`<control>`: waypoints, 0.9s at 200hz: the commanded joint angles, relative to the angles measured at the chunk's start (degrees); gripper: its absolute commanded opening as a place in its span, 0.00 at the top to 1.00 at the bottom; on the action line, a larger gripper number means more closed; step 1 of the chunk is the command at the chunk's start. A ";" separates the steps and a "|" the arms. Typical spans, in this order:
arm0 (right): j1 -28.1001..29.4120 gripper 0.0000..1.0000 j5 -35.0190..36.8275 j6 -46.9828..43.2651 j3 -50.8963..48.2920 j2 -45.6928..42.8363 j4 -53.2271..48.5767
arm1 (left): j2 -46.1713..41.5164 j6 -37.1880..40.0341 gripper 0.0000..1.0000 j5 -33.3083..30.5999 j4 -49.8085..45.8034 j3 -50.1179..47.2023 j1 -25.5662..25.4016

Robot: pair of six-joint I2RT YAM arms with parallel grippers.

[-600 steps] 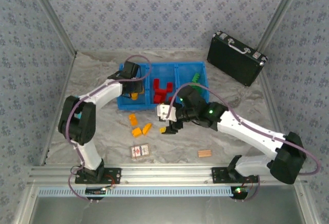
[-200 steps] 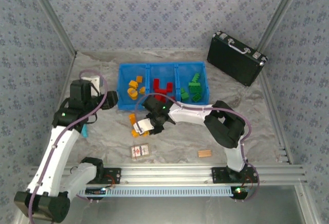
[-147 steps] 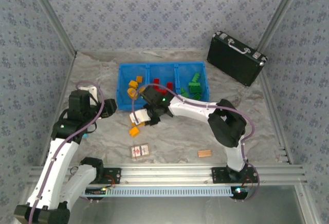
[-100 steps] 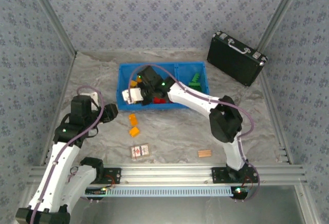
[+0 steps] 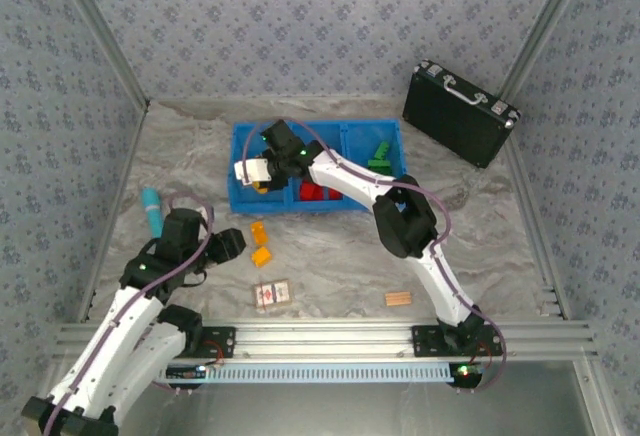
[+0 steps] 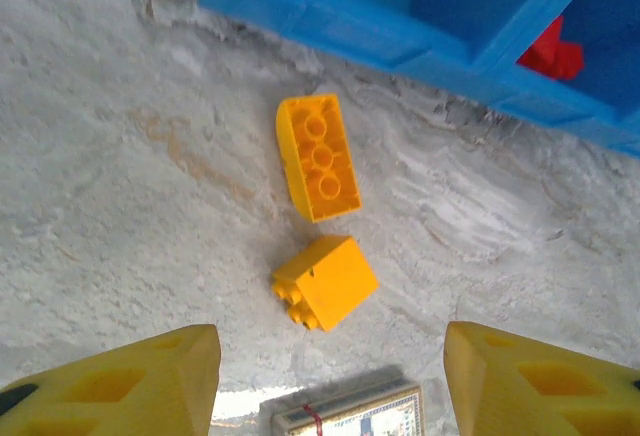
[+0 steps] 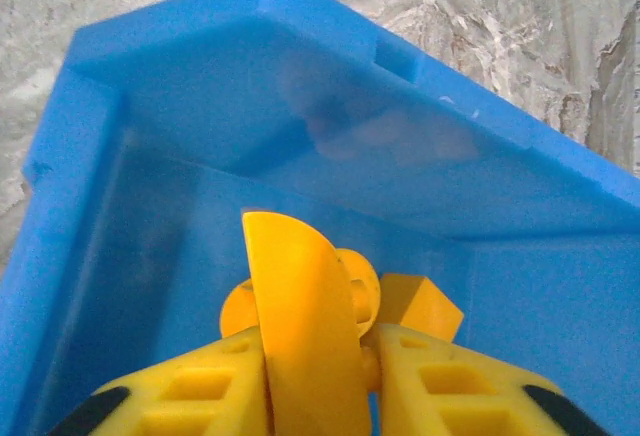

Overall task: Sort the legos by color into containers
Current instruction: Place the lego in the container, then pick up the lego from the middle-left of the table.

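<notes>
The right gripper (image 7: pixel 315 356) hangs over the left compartment (image 7: pixel 250 76) of the blue tray (image 5: pixel 340 124). Its jaws are clamped on a curved orange-yellow piece (image 7: pixel 300 306), which stands upright between the fingers above bricks of the same colour.

Two loose bricks lie on the table (image 5: pixel 340 256), just near of the tray: a long orange-yellow brick (image 6: pixel 318 156) and a small orange-yellow brick (image 6: pixel 325 281). The left gripper (image 6: pixel 330 341) hovers over them, jaws apart and empty. The small brick lies directly ahead of the jaws, the long one beyond it. The long brick's axis runs toward the tray (so the fingers would span its short side). The left arm is the nearer.

One second earlier the right gripper was low at these bricks. The left arm has since swung nearer, uncovering a teal cylinder (image 5: pixel 151 210).
</notes>
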 commanded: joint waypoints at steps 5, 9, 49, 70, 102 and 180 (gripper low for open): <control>-0.94 0.56 1.09 -0.47 0.97 1.14 -0.46 | 3.83 -5.73 0.38 -2.59 -0.32 -0.01 -2.49; -0.97 0.55 1.01 -0.47 0.73 1.05 -0.22 | 4.47 -5.97 0.37 -2.92 -0.20 0.15 -3.16; -0.87 0.44 1.11 0.25 0.06 -0.33 1.40 | 11.92 -8.96 0.36 -6.35 -0.18 2.27 -9.87; -1.15 0.40 -0.37 2.92 -0.04 -2.16 2.03 | 15.40 -11.00 0.35 -7.78 0.59 2.63 -12.85; -1.55 0.16 -0.08 4.80 -5.76 -7.74 8.09 | 19.39 -12.92 0.34 -8.54 3.48 4.42 -14.74; -3.69 0.16 1.88 4.38 -22.37 -18.32 18.47 | 26.32 -17.08 0.31 -9.36 4.02 6.79 -16.22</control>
